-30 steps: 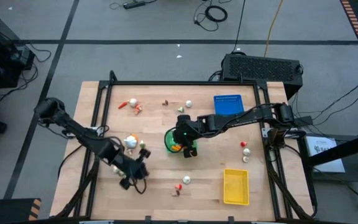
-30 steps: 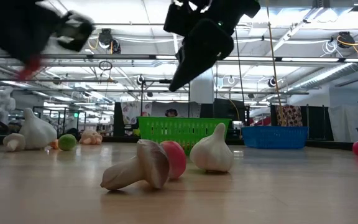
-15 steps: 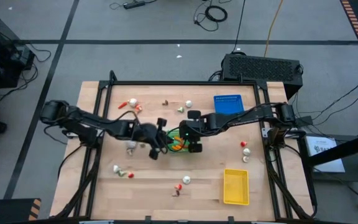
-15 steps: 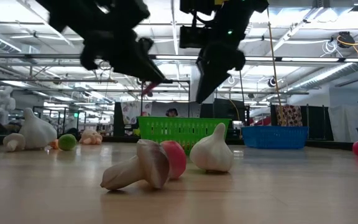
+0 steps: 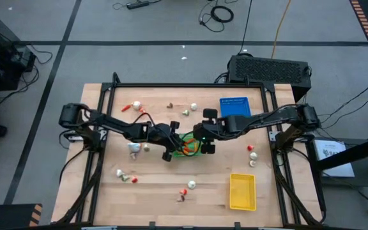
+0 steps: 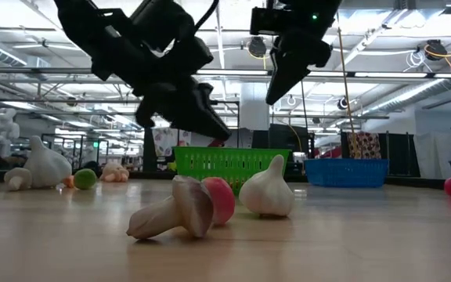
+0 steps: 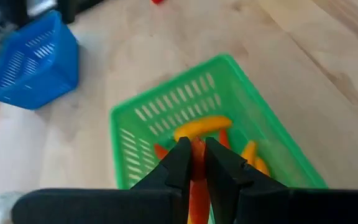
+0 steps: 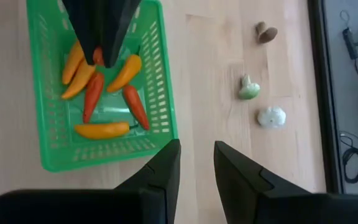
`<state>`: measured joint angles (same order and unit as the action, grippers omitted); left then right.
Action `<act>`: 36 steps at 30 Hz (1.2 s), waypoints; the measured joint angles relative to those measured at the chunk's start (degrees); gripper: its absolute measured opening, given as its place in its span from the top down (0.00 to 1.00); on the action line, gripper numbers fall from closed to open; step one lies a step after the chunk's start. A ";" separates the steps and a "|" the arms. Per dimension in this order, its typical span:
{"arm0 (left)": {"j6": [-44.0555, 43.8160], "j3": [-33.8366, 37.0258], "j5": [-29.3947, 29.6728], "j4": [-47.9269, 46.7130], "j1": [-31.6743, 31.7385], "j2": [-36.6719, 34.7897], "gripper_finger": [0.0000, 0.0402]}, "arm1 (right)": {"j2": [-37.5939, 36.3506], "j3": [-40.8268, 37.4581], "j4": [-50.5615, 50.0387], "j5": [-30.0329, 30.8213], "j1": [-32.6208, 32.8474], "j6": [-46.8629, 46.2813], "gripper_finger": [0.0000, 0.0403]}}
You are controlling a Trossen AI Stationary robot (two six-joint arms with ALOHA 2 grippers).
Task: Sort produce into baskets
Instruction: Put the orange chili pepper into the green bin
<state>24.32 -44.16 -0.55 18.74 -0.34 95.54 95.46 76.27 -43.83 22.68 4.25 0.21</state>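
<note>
High view: left pincer (image 5: 170, 152), clamped on a red pepper (image 7: 197, 163), has moved over the green basket (image 5: 188, 144).

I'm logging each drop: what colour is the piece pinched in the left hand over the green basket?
Red-orange; the piece between the left hand shows best in the left wrist view.

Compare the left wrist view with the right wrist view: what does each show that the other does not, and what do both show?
Only the left wrist view shows the blue basket. Only the right wrist view shows a brown piece, a green-and-white piece and a white piece on the table, past the right gripper, which holds nothing. Both show the green basket with orange and red peppers inside, and the left gripper shut on a red-orange piece.
</note>
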 joint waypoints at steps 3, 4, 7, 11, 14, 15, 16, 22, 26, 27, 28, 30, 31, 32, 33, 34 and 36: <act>-0.03 -0.02 1.45 2.18 0.00 -0.06 0.90 | -0.53 -1.22 0.72 0.09 -0.02 0.24 0.78; -0.48 -0.02 1.70 2.68 0.00 -0.27 0.90 | -0.50 -1.31 0.85 0.21 -0.03 0.46 0.78; -1.69 -0.17 2.14 3.90 0.00 -0.98 0.90 | -0.48 -1.44 1.09 0.21 -0.17 1.59 0.78; -3.35 -0.13 2.39 3.00 0.00 -0.91 0.84 | -0.47 -1.42 1.53 0.13 -0.17 2.19 0.78; -4.53 -0.13 3.60 3.15 0.06 -1.00 0.75 | -0.48 -1.42 1.53 0.11 -0.17 2.44 0.78; -4.53 -0.13 4.83 3.06 0.06 -0.97 0.71 | -0.46 -1.42 1.53 0.09 -0.17 2.62 0.78; -4.53 -0.13 6.09 3.00 0.06 -0.97 0.68 | -0.46 -1.42 1.55 0.05 -0.17 2.70 0.78; -5.98 -0.13 10.54 0.18 -0.28 -6.00 0.53 | -0.46 -1.42 1.55 0.00 -0.17 2.82 0.78; -11.69 -0.13 14.99 -9.20 1.19 -13.54 0.51 | -0.46 -1.36 1.40 -0.04 -0.17 2.79 0.78; -13.10 -0.13 15.77 -12.48 1.97 -15.59 0.51 | -0.46 -1.35 1.43 -0.04 -0.17 2.78 0.78; -14.87 -0.17 16.14 -15.90 2.95 -17.28 0.51 | -0.46 -1.34 1.47 -0.04 -0.17 2.80 0.78; -19.38 -0.18 16.07 -25.29 6.06 -20.87 0.51 | -0.46 -1.34 1.85 -0.06 -0.17 3.14 0.78; -21.42 -0.17 15.88 -29.54 8.04 -22.14 0.51 | -0.46 -1.34 2.24 -0.12 -0.17 3.41 0.78; -22.86 -0.20 15.83 -33.81 10.48 -23.14 0.51 | -0.46 -1.34 2.65 -0.15 -0.17 3.60 0.78; -23.67 -0.20 15.89 -38.56 13.08 -23.74 0.51 | -0.46 -1.34 3.11 -0.17 -0.17 3.77 0.78; -23.93 -0.19 16.17 -43.17 15.80 -24.07 0.51 | -0.46 -1.34 3.55 -0.19 -0.17 3.98 0.78; -23.98 -0.13 16.92 -49.72 21.95 -24.10 0.51 | -0.46 -1.34 4.12 -0.24 -0.17 4.55 0.78</act>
<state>0.34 -44.29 16.37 -30.98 21.62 71.44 95.00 74.94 -39.72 22.43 4.08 4.76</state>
